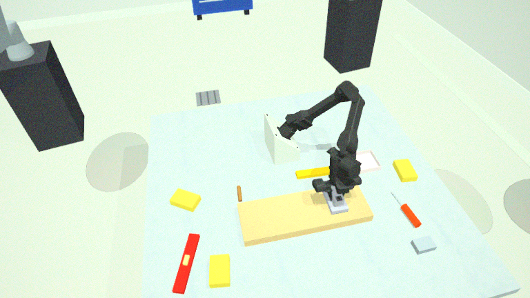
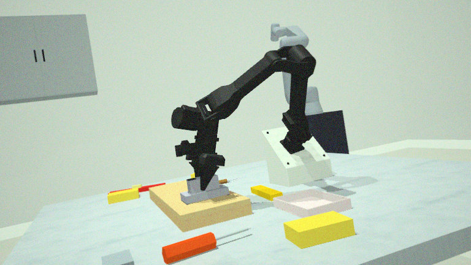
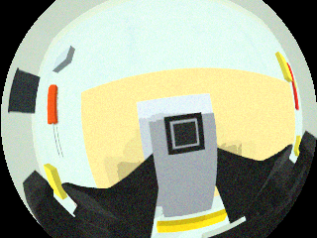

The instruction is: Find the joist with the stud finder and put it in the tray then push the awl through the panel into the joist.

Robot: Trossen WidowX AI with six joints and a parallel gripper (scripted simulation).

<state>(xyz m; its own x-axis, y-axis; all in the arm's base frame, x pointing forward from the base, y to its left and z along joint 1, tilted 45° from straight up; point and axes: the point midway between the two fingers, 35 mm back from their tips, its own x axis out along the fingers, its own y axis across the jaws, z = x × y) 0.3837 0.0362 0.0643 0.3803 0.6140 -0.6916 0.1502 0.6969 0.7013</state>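
Note:
The pale grey stud finder (image 1: 339, 210) (image 2: 194, 197) (image 3: 183, 183) is upright, flat on or just above the wooden floor panel (image 1: 281, 214) (image 2: 166, 197) (image 3: 248, 109), toward its right end in the top view. Its square window looks dark. My gripper (image 1: 337, 196) (image 2: 205, 185) (image 3: 181, 153) is shut on its raised body. The shallow pinkish tray (image 1: 370, 169) (image 2: 291, 208) is behind the panel's right end, empty. A thin tool with a brown handle (image 1: 239, 193) (image 2: 222, 181) lies off the panel's left back corner. The joist is hidden.
An orange-handled tool (image 1: 410, 215) (image 2: 189, 247) (image 3: 52, 104) and a grey block (image 1: 423, 244) lie right of the panel. A yellow bar (image 1: 312, 172) lies behind it. Several yellow blocks and a red level (image 1: 191, 243) lie around. The arm stands on a white wedge (image 1: 287, 154).

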